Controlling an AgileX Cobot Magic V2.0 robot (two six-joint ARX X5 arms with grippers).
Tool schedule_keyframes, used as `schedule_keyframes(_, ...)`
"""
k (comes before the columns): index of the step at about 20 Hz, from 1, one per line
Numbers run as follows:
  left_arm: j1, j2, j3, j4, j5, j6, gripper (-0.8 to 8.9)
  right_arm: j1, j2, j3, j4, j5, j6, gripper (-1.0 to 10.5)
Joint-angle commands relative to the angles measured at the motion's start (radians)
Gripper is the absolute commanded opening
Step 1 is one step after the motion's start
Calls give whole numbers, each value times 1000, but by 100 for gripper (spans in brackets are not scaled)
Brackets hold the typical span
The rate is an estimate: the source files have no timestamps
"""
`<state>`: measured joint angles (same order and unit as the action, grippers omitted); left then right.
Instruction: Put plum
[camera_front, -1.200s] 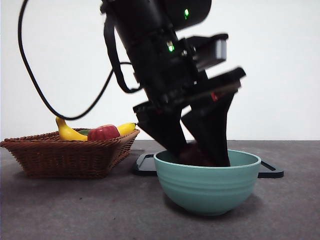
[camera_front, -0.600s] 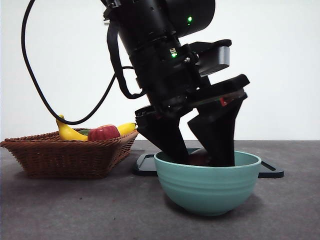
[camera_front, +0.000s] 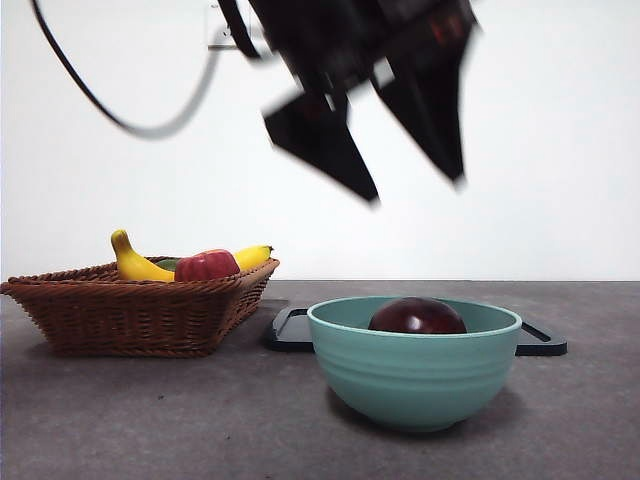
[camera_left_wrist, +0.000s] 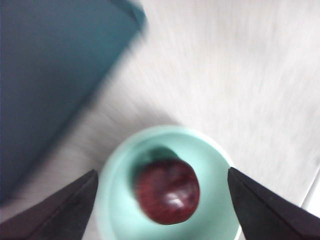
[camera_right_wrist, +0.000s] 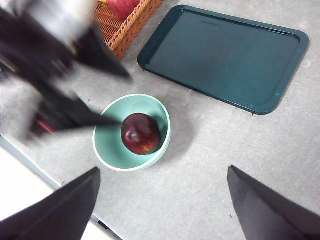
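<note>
I am holding my left fingers (camera_front: 410, 165) spread wide and empty, gripping nothing, hanging high above the green bowl (camera_front: 415, 375) with both dark tips pointing down and slanted toward five o'clock in the front view. The plum (camera_front: 418, 316) is sitting inside that bowl, dark maroon and glossy, its top showing just over the rim. My left wrist view is looking straight down between my fingers at the plum, blurred, lying a little off the bowl's centre, which the front view is not showing. My right fingers (camera_right_wrist: 162, 205) are also spread wide and empty, hovering over the grey tabletop (camera_right_wrist: 200, 165). My right wrist view is giving the whole layout: the bowl near the middle, a dark green tray (camera_right_wrist: 225, 55) at about one o'clock from it, a wicker basket (camera_right_wrist: 122, 25) at eleven o'clock. The front view is showing the basket holding a banana (camera_front: 135, 262) and a red fruit (camera_front: 207, 265).
</note>
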<state>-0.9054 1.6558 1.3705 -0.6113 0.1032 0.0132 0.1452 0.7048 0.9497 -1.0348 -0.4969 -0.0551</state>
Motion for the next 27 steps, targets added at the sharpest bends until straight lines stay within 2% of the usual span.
schedule_keyframes(1,46,-90,29,-2,-3,-7,409,4,6,21,9,0,2,409)
schedule_keyframes(7,242,-333,16,-93,33,-18,406,4,6,21,10,0,2,409)
schedule_keyframes(11,340,-488,-143,-106,114,-35,406,4,6,21,10,0,2,409)
schedule_keyframes(15,349,-655,-370,-102,227,-69,406,4,6,21,10,-1,2,409)
schedule_keyframes(19,348,-768,-500,-142,363,-85,405,4,6,21,10,-1,2,409)
schedule_keyframes(21,348,-794,-508,-183,378,-82,405,4,6,21,9,-1,2,409)
schedule_keyframes(27,347,-806,-508,-182,396,-82,404,4,6,21,8,-1,3,409)
